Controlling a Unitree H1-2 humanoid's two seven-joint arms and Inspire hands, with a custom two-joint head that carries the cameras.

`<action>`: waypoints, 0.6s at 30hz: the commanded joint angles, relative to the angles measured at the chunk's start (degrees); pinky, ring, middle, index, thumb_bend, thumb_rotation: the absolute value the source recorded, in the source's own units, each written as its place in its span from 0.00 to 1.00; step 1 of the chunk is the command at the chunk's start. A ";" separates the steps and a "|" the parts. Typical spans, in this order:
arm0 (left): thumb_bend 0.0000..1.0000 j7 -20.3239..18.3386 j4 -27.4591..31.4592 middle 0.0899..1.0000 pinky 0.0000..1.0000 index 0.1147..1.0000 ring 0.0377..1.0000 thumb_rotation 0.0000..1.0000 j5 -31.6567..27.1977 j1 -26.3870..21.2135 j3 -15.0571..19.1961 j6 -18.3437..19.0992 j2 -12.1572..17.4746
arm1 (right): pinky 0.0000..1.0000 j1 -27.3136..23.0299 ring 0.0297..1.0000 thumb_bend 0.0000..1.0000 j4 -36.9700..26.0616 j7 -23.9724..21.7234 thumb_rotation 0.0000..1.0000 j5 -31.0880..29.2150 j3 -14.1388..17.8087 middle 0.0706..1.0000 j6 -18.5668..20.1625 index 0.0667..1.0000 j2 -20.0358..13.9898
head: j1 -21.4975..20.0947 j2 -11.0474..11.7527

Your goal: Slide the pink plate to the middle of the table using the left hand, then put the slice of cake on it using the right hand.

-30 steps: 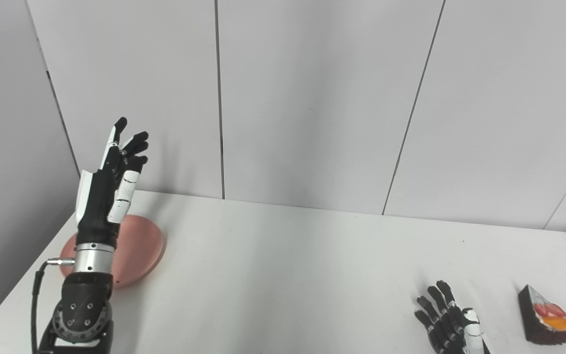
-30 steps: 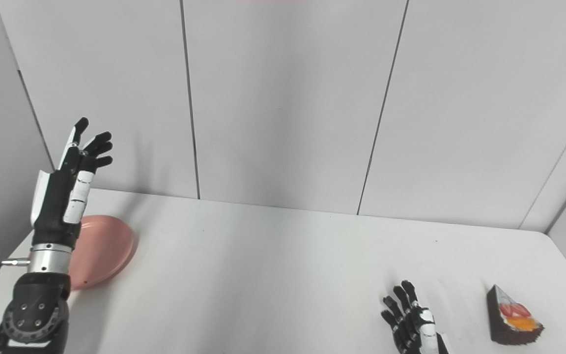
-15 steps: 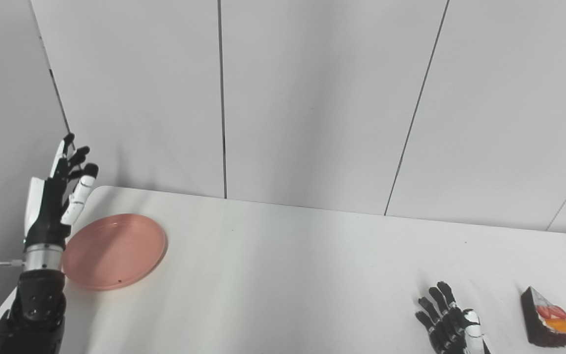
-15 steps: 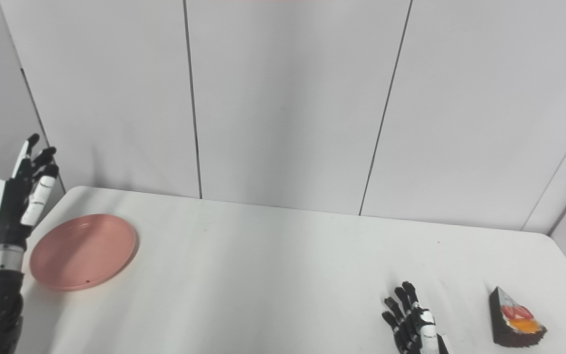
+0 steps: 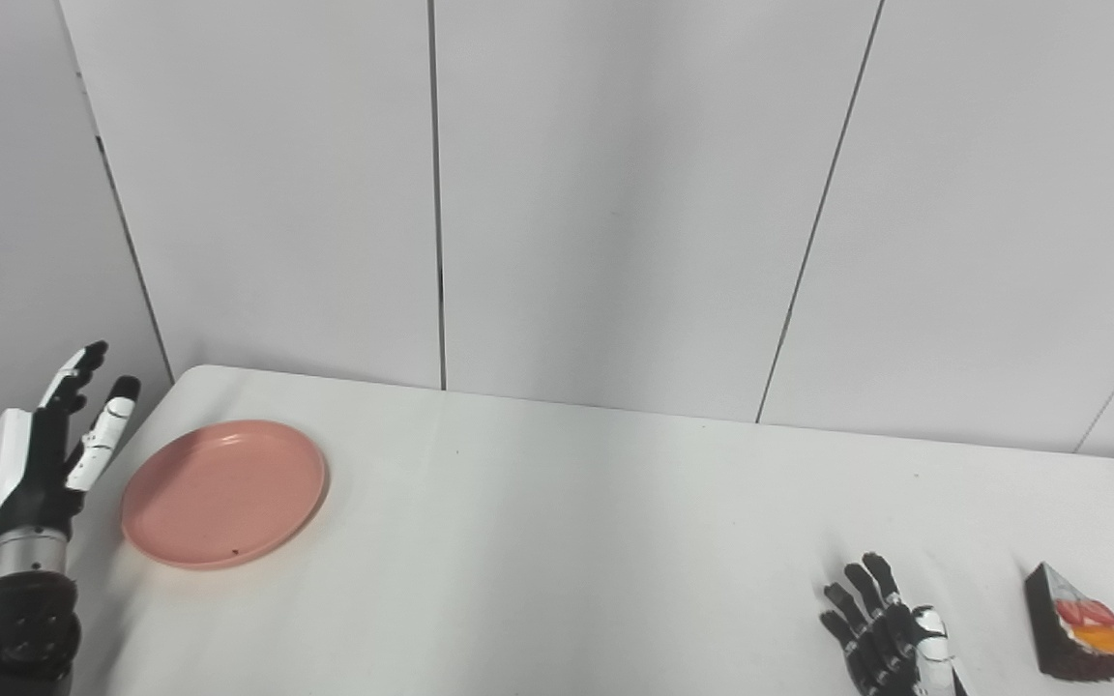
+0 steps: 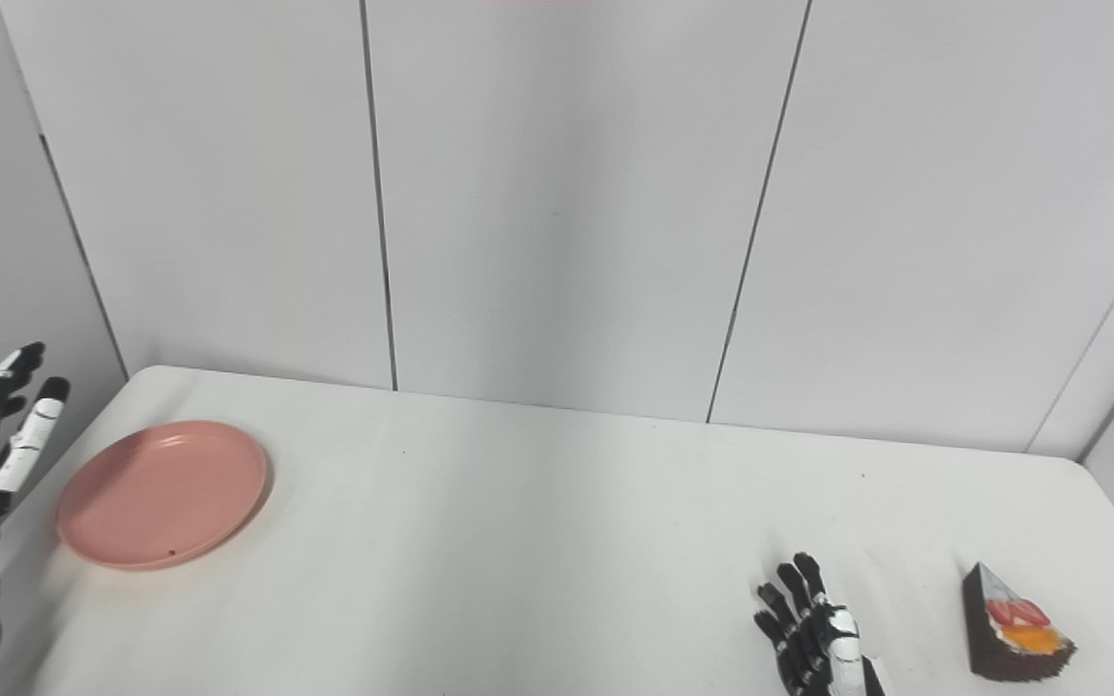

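The pink plate [image 5: 224, 491] lies flat near the table's far left corner. My left hand [image 5: 52, 447] is raised at the table's left edge, just left of the plate and apart from it, fingers spread and holding nothing. The slice of cake [image 5: 1076, 624], dark with white icing and red and orange topping, stands near the right front of the table. My right hand [image 5: 884, 633] rests open on the table a little left of the cake, without touching it; its wrist is cut off by the picture's bottom edge.
The white table [image 5: 576, 541] ends at grey wall panels [image 5: 615, 193] behind and on the left. A side wall closes in at the far right corner.
My left hand has swung left and lower, from in front of the plate to beyond its left edge, uncovering the whole plate. The right hand, plate and cake have stayed put.
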State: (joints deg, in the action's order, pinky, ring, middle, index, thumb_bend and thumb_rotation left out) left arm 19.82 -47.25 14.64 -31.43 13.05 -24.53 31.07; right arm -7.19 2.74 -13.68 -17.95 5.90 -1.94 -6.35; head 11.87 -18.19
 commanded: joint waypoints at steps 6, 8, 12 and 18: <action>0.71 1.96 -0.98 0.88 0.86 0.79 0.90 1.00 -0.81 -1.80 -0.91 -1.94 2.11 | 0.95 1.84 0.94 0.71 -0.27 0.60 1.00 -0.05 -0.34 0.97 1.18 1.00 0.13 | 0.13 -0.19; 0.68 1.77 -1.44 0.88 0.86 0.79 0.90 1.00 -1.24 -1.59 -0.96 -1.98 2.13 | 0.96 1.86 0.94 0.71 -0.39 0.81 1.00 -0.16 -0.31 0.97 1.43 1.00 0.21 | 0.07 -0.19; 0.67 1.55 -1.66 0.89 0.87 0.81 0.90 1.00 -1.75 -1.24 -1.11 -1.27 2.05 | 0.96 1.82 0.95 0.71 -0.39 0.72 1.00 -0.38 -0.42 0.98 1.40 1.00 0.21 | -0.05 -0.25; 0.66 1.04 -0.71 0.87 0.84 0.79 0.88 0.99 -2.63 -0.02 -1.26 -0.68 1.18 | 0.96 2.07 0.95 0.71 -0.85 0.78 1.00 -0.37 -0.55 0.98 1.39 1.00 0.23 | -0.32 -0.61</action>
State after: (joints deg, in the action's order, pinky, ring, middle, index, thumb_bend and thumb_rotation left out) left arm 20.27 -49.49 12.90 -30.46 11.45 -24.23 30.99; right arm -6.61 1.90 -12.82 -17.97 5.72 -1.92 -6.31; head 11.60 -18.72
